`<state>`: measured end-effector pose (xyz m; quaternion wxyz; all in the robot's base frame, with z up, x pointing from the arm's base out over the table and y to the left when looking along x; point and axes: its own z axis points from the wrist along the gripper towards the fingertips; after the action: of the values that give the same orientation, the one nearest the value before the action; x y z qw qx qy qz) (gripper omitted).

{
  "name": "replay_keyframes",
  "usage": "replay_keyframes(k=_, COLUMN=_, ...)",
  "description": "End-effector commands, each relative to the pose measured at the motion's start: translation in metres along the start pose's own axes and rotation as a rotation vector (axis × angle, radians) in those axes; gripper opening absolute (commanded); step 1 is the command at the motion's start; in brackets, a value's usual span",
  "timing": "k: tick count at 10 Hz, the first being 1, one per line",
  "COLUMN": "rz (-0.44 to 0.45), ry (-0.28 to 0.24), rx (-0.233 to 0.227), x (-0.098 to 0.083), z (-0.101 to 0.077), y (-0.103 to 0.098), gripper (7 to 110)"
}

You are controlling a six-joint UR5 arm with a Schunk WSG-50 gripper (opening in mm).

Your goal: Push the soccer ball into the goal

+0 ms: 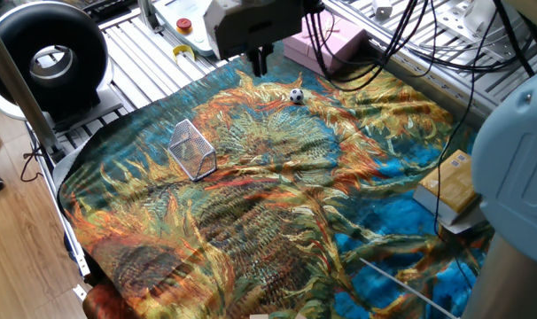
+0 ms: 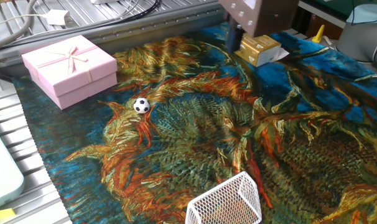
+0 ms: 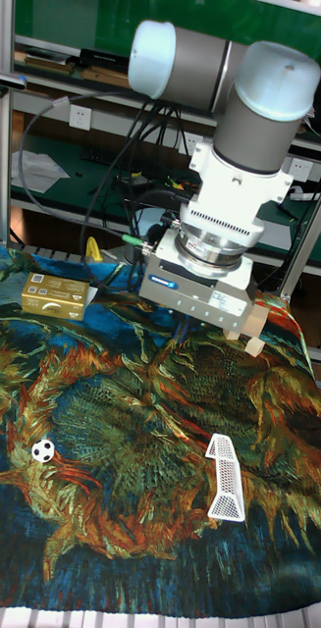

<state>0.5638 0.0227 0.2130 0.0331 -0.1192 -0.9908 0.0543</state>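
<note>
The soccer ball (image 1: 296, 96) lies alone on the sunflower-print cloth (image 1: 277, 204) near the pink gift box (image 2: 69, 68), well apart from the goal (image 1: 192, 149), while the hand (image 1: 260, 62) hangs above the cloth, its dark fingers close together, holding nothing.

black-patched soccer ball (image 1: 296, 96) rests well apart from mesh goal (image 1: 191, 149).
</note>
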Motion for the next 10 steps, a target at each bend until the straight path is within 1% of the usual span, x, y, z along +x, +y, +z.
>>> replay_keyframes(k=1, rz=0.049, ry=-0.072, rx=0.035, x=-0.018, z=-0.002, y=-0.010, gripper=7)
replay_keyframes(k=2, rz=0.070, ry=-0.089, rx=0.019, x=-0.022, z=-0.002, y=-0.006, gripper=7)
replay_keyframes(k=3, rz=0.071, ry=-0.106, rx=-0.005, x=-0.026, z=-0.002, y=-0.001, gripper=7)
replay_keyframes(k=4, rz=0.073, ry=-0.080, rx=-0.032, x=-0.020, z=-0.002, y=0.006, gripper=7)
replay_keyframes(k=5, rz=0.067, ry=-0.038, rx=-0.015, x=-0.010, z=-0.001, y=0.003, gripper=7)
replay_keyframes(k=6, rz=0.074, ry=-0.042, rx=-0.042, x=-0.011, z=-0.001, y=0.009, gripper=7)
replay_keyframes(k=7, rz=0.076, ry=-0.070, rx=-0.043, x=-0.018, z=-0.002, y=0.009, gripper=7)
replay_keyframes(k=8, rz=0.073, ry=-0.084, rx=-0.007, x=-0.021, z=-0.002, y=0.000, gripper=7)
replay_keyframes(k=10, rz=0.068, ry=-0.088, rx=-0.007, x=-0.022, z=-0.002, y=0.000, gripper=7)
